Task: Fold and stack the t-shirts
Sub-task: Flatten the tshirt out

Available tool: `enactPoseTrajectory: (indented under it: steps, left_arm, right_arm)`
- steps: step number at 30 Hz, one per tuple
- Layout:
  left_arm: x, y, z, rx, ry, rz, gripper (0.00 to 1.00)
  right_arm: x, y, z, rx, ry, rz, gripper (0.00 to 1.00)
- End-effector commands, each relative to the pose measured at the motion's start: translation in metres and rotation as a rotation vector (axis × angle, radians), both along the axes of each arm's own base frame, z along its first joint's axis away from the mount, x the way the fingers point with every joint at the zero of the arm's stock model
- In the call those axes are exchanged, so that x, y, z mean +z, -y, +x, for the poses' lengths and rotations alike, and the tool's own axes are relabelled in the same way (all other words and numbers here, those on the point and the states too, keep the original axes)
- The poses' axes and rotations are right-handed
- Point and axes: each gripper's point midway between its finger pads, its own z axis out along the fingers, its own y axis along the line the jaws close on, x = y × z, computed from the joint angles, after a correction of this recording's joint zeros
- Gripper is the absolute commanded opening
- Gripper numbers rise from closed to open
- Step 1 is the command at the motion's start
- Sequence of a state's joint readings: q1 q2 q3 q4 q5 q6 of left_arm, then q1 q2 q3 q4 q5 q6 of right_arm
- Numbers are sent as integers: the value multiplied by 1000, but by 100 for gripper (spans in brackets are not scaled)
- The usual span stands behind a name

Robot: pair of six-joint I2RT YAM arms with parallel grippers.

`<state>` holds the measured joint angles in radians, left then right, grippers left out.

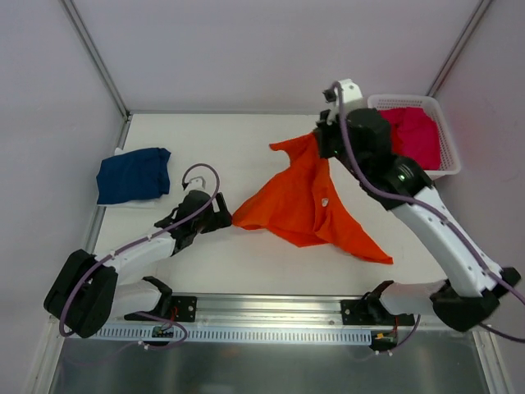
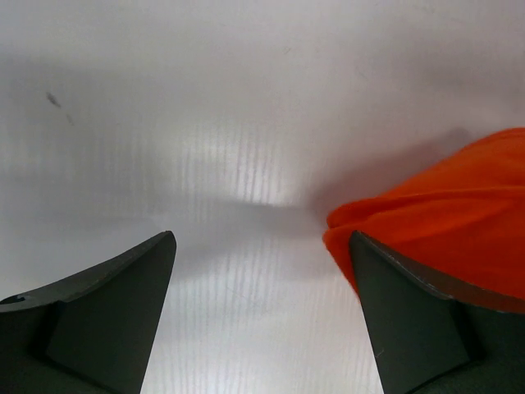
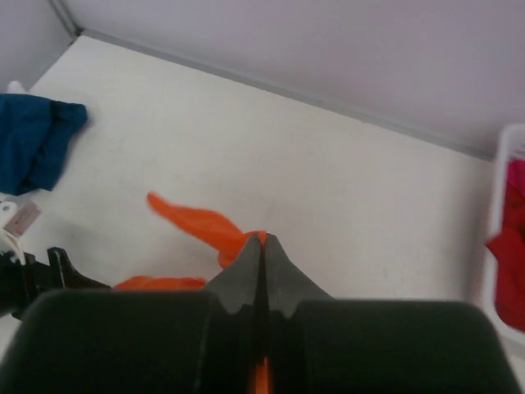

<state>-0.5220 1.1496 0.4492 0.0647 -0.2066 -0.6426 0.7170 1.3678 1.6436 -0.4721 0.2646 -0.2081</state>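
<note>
One navy shirt (image 1: 133, 175) looks folded, far left; the orange shirt (image 1: 308, 201) sprawls mid-table — right gripper (image 3: 263, 246) pinched on its far corner, left gripper (image 2: 261, 238) gaping at its left tip. Pink shirts (image 1: 414, 135) wait in the far-right basket (image 1: 445, 139).

Table top (image 1: 246, 267): white, matt, flat, with one small dark mark (image 2: 53, 100) and a soft patch of reflected light (image 2: 262, 193).
Back wall (image 1: 271, 49): plain pale lilac-grey panel, meeting the table at a grey seam (image 3: 287, 89).
Left wall (image 1: 41, 123), right wall (image 1: 500, 98): same finish.
Left strut (image 1: 94, 53), right strut (image 1: 455, 49): bare metal, slanting in the top view.
Near edge: aluminium rail (image 1: 271, 308), perforated white strip (image 1: 271, 335).
</note>
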Motion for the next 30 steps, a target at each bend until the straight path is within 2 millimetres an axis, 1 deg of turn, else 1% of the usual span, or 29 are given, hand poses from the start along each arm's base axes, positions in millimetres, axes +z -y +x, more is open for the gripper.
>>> enactPoseTrajectory:
  steps: [1,2,3,4,5,6,7,8,9,10,11,12,13,15,16,18,19,20,21,22,23,24,25,26,27,29,30]
  left_arm:
    - [22,26,21,-64,50,-79,88]
    - [23,29,24,-69,51,-84,88]
    - [25,32,26,-77,59,-94,88]
    - [28,37,30,-87,64,-104,88]
    - [26,39,32,-94,55,-104,88]
    - [28,42,35,-98,59,-109,88]
    - [32,46,40,-104,67,-116,88]
    - [30,50,40,-118,55,-119,88]
    - [32,53,43,-125,54,-126,88]
    - [34,58,47,-132,56,-133,87]
    - [35,62,50,-141,57,-143,87]
    - [40,67,53,-147,64,-153,87]
    - [37,70,54,-152,56,-152,87]
    - [39,78,57,-161,57,-163,87]
    - [35,81,56,-167,47,-161,87]
    - [39,88,59,-173,55,-170,86]
    - [36,91,58,-179,48,-168,86]
    - [36,93,59,-181,47,-170,86]
    - [40,96,61,-186,55,-175,86]
    - [39,98,61,-189,51,-175,86]
    - [38,99,62,-192,50,-173,86]
    - [42,101,64,-199,60,-176,86]
    - [44,101,65,-199,63,-174,86]
    - [45,102,66,-202,64,-170,86]
    - [48,103,68,-203,71,-170,86]
    - [50,103,70,-202,76,-167,86]
    - [53,104,72,-200,80,-169,86]
  right_arm:
    - [-57,70,-26,-209,-102,-198,1]
    - [-62,81,-33,-235,-105,-203,1]
    - [-82,91,-42,-254,-135,-226,0]
    - [-86,101,-50,-272,-141,-229,0]
    - [-80,112,-61,-289,-120,-204,0]
    - [-83,118,-67,-295,-123,-201,1]
    - [-91,126,-74,-308,-145,-208,1]
    - [-90,132,-79,-323,-138,-209,1]
    - [-84,141,-87,-333,-121,-187,1]
    - [-84,150,-94,-356,-130,-194,0]
    - [-78,158,-102,-368,-119,-173,0]
    - [-76,163,-108,-376,-128,-169,0]
    - [-76,174,-119,-393,-151,-187,0]
    - [-76,185,-135,-426,-187,-142,1]
    - [-86,194,-148,-438,-241,-174,0]
    - [-97,201,-165,-467,-300,-128,0]
    - [-109,205,-177,-467,-352,-139,1]
    - [-127,206,-185,-466,-397,-151,1]
    - [-136,207,-194,-477,-417,-95,0]
    - [-148,203,-201,-452,-451,-71,1]
    - [-172,201,-208,-442,-493,-90,0]
    - [-178,200,-213,-437,-494,-27,1]
    - [-189,195,-221,-408,-537,-10,0]
    - [-199,194,-226,-401,-562,0,1]
    - [-217,196,-235,-417,-613,-9,1]
    - [-229,200,-245,-422,-636,16,1]
    - [-237,205,-250,-438,-650,6,1]
